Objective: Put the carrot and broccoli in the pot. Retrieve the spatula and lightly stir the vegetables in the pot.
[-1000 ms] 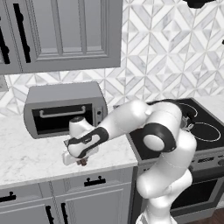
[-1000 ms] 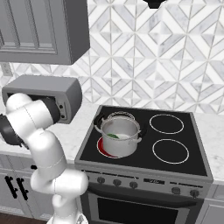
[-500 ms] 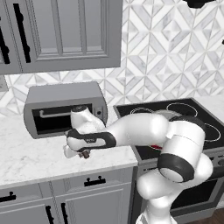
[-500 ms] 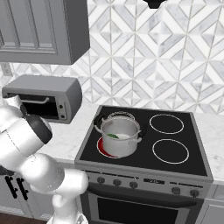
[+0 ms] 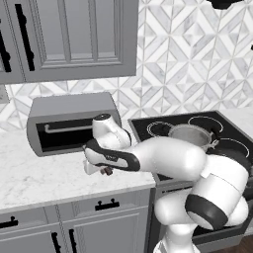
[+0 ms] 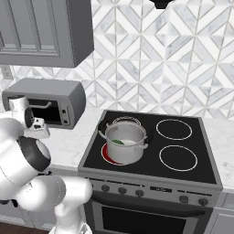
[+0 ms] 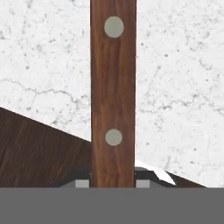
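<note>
Wooden spatula (image 7: 113,87) handle is clamped in narrowly parted jaws, long axis running straight out from them, above the marble desk (image 5: 29,178); the pot (image 6: 125,141) lies well right, on the stove.

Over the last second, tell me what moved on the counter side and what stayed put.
The arm swung lower and shifted slightly rightward over the counter in front of the toaster oven, carrying the gripper with it. It stays shut on the spatula, whose wooden handle runs straight up the hand view. The pot kept its place on the stove, with something green inside.
</note>
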Available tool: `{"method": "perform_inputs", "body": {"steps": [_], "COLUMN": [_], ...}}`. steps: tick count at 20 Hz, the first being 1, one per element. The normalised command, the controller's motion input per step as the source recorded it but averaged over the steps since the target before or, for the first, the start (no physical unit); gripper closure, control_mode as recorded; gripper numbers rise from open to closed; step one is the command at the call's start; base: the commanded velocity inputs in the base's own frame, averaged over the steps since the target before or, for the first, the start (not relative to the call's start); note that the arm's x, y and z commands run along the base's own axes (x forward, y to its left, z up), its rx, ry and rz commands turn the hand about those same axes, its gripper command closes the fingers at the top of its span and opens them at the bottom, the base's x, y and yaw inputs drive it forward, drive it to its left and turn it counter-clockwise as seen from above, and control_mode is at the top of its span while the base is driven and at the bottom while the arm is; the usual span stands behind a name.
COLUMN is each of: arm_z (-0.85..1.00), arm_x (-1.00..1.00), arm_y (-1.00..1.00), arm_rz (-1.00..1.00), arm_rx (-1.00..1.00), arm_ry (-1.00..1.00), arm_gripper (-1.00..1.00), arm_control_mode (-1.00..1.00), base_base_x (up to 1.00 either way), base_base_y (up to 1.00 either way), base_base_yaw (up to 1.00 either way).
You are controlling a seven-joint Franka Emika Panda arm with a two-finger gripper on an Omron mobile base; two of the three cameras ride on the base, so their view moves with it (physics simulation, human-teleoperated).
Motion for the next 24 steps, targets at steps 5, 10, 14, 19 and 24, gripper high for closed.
{"method": "perform_inputs", "body": {"steps": [5, 10, 14, 19, 24], "arm_z": [0.72, 0.51, 0.15, 0.00, 0.00], "arm_x": [-0.04, -0.03, 0.04, 0.15, 0.15], "arm_y": [-0.86, -1.00, -1.00, -0.96, -0.79], "arm_rz": [0.00, 0.00, 0.00, 0.00, 0.00], "arm_rx": [-0.07, -0.13, -0.12, -0.02, 0.04], "arm_ry": [0.00, 0.02, 0.04, 0.03, 0.00], "arm_gripper": [1.00, 1.00, 1.00, 1.00, 1.00], "arm_control_mode": [-1.00, -1.00, -1.00, -1.00, -1.00], "base_base_x": [0.00, 0.00, 0.00, 0.00, 0.00], "base_base_y": [0.00, 0.00, 0.00, 0.00, 0.00], "base_base_yaw": [0.00, 0.00, 0.00, 0.00, 0.00]}}
